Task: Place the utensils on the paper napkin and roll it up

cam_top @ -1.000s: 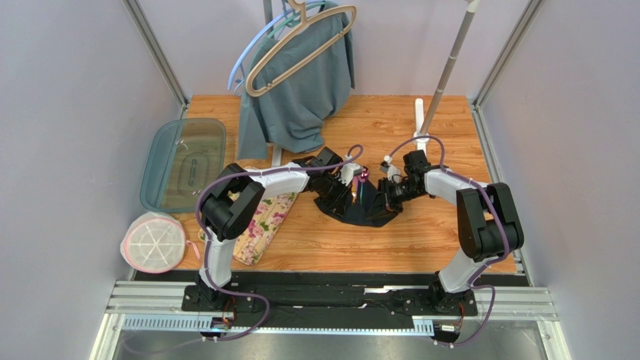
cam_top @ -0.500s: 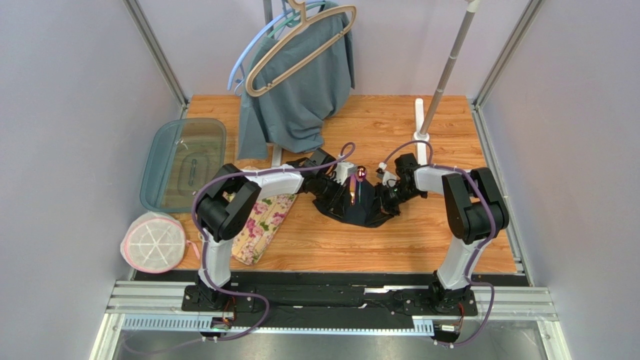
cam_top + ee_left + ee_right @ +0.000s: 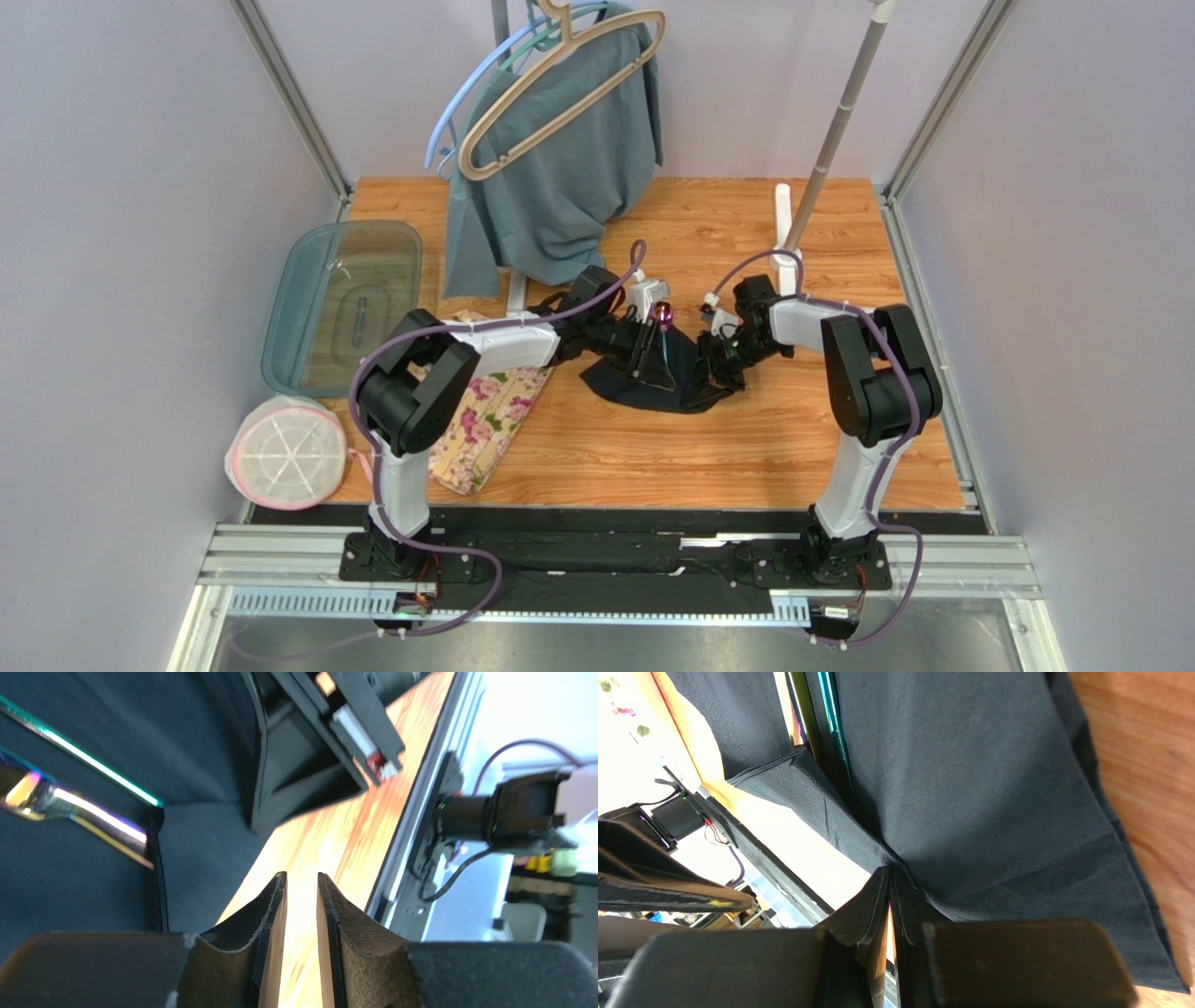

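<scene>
The black paper napkin lies rumpled and partly folded mid-table, between my two grippers. Iridescent utensils rest on it, their ends sticking out at its far edge. They show as shiny strips in the left wrist view, and run along a fold in the right wrist view. My left gripper hangs at the napkin's far left side, jaws a little apart, only wood between them. My right gripper is shut, pinching the napkin's edge at its fingertips.
A floral mat lies under the left arm. At the left stand a clear teal container and a round white and pink lid. A grey-teal garment hangs at the back, a pole stand at the back right.
My left gripper's jaws have opened and it has shifted toward the back. The right gripper has moved down at the napkin's edge.
</scene>
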